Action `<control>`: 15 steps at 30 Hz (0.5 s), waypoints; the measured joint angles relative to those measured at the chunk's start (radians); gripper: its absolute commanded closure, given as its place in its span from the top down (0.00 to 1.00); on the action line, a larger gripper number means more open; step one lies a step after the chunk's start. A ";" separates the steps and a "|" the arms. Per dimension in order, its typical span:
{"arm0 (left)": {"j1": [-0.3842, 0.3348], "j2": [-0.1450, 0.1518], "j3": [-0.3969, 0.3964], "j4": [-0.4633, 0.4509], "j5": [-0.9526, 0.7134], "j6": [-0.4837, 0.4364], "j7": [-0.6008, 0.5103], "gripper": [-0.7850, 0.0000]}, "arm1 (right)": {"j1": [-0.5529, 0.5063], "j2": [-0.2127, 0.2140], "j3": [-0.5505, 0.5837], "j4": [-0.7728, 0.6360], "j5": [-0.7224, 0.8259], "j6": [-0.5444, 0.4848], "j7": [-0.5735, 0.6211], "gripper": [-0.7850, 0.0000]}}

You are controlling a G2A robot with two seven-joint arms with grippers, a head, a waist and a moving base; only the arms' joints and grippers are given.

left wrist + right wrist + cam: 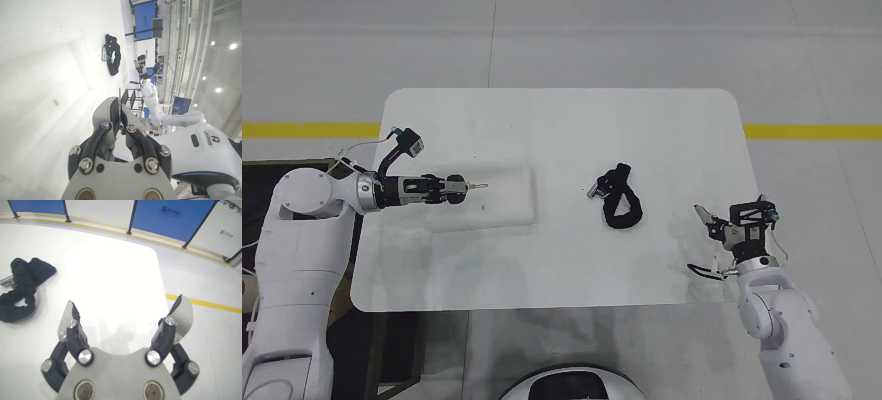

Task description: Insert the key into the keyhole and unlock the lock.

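My left gripper (464, 187) (119, 106) is shut on a thin metal key (119, 97) whose blade (478, 185) sticks out toward the table's middle, above a shallow white tray (512, 215). The lock (617, 193) (111, 55) (20, 289) is a black fabric-covered loop with a silver cylinder (597, 189) (103, 54) (5, 281), lying flat near the table's centre, well apart from both grippers. Close to the table's right front edge my right gripper (708, 240) (126, 309) stands open, with nothing between its fingers.
The white table (562, 130) has rounded corners, and grey floor with a yellow line (812, 131) lies around it. A small dark speck (56, 102) lies on the tray. Bare tabletop separates the tray from the lock and the lock from the right gripper.
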 measured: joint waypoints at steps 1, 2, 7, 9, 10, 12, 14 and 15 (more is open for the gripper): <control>0.000 0.000 0.000 0.000 0.000 0.000 0.000 0.00 | -0.001 0.002 0.006 -0.029 0.031 -0.054 0.040 1.00; 0.000 0.000 0.000 0.000 0.000 0.000 0.000 0.00 | 0.004 0.003 0.003 -0.068 0.057 -0.110 0.077 1.00; 0.000 0.000 0.000 0.000 0.000 0.000 0.000 0.00 | 0.097 -0.002 -0.111 -0.134 0.091 -0.193 0.188 1.00; 0.000 0.000 0.000 0.000 0.000 0.000 0.000 0.00 | 0.156 -0.007 -0.170 -0.120 0.104 -0.194 0.250 0.95; 0.000 0.000 0.000 0.000 0.000 0.000 0.000 0.00 | 0.195 -0.011 -0.211 -0.108 0.097 -0.196 0.294 0.93; 0.000 0.000 0.000 0.000 0.000 0.000 0.000 0.00 | 0.248 -0.017 -0.270 -0.091 0.063 -0.177 0.341 0.85; 0.000 0.000 0.000 0.000 0.000 0.000 0.000 0.00 | 0.296 -0.026 -0.336 -0.067 -0.002 -0.145 0.365 0.74; 0.000 0.000 0.000 0.000 0.000 0.000 0.000 0.00 | 0.314 -0.030 -0.362 -0.052 -0.017 -0.132 0.377 0.66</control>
